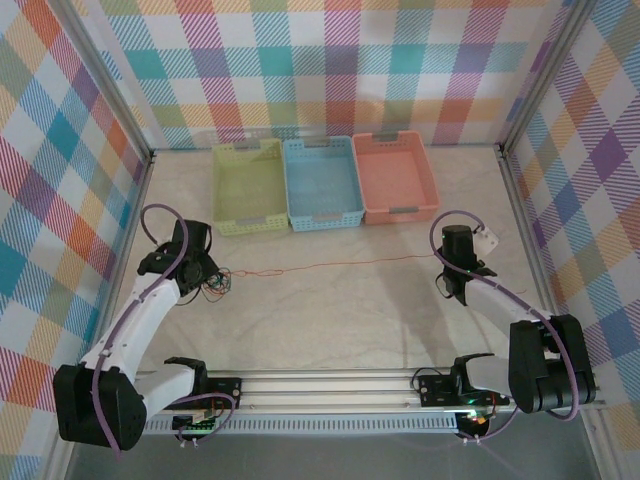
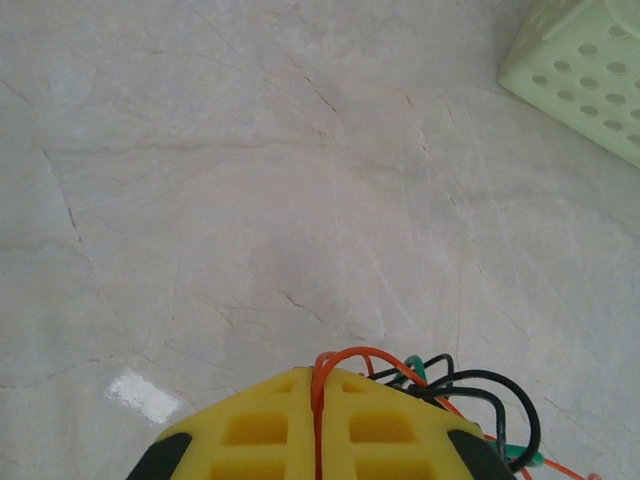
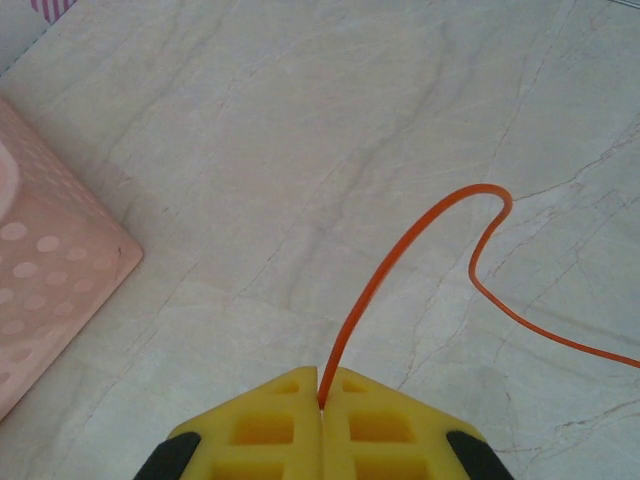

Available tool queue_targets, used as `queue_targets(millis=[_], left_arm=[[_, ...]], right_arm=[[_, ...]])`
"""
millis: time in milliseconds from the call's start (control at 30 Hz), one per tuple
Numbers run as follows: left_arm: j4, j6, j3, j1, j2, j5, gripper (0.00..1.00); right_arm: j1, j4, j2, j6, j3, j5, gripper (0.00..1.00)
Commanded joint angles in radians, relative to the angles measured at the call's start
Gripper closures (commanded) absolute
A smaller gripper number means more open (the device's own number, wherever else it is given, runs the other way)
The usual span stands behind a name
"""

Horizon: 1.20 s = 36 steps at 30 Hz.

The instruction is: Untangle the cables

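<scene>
Yellow fingers (image 2: 265,425) of the left gripper (image 2: 320,385) are clenched on an orange cable (image 2: 345,356), which runs up the seam between them and arches over their tips. The right gripper (image 3: 320,385) is likewise pinched tight on a red cable (image 3: 400,250), which leaves its closed tips toward 12 o'clock.

From above, the left gripper sits at about 9 o'clock on the marbled table (image 1: 330,330) and the right gripper at about 3 o'clock, with bare tabletop between them. Farther back, at 12 o'clock, three baskets stand side by side, touching: a green basket (image 1: 250,222), a blue basket (image 1: 325,218) and a salmon basket (image 1: 400,210). Checked walls (image 1: 340,70) close the scene behind them.

A small tangle (image 1: 216,285) lies at the left gripper's tips. In the left wrist view it sits at 4 o'clock from the fingers, with black cables (image 2: 500,395) looping among orange strands and a green piece (image 2: 415,371). From the tangle the red cable runs thread-thin and nearly straight across the table to the right gripper, passing in front of the baskets and apart from them. Near the right fingers it bends in an S.
</scene>
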Motion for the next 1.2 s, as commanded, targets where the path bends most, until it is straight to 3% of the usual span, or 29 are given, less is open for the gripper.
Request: queue_targets(millis=[0, 133, 567, 833, 1167], left_arm=[[0.01, -0.027, -0.02, 0.029, -0.035, -0.053, 0.99], [0.03, -0.036, -0.064, 0.113, -0.122, -0.015, 1.0], [0.035, -0.064, -0.111, 0.267, -0.287, -0.005, 1.0], [0.086, -0.05, -0.132, 0.289, -0.28, 0.088, 1.0], [0.099, -0.046, -0.135, 0.29, -0.286, 0.099, 1.0]], right_arm=[[-0.012, -0.011, -0.028, 0.029, -0.022, 0.027, 1.0], [-0.018, -0.019, -0.026, 0.041, -0.022, 0.024, 1.0], [-0.054, -0.034, -0.026, 0.095, -0.031, 0.008, 1.0], [-0.066, -0.014, -0.029, 0.069, -0.033, -0.018, 1.0], [-0.066, 0.008, -0.029, 0.044, -0.034, -0.034, 1.0]])
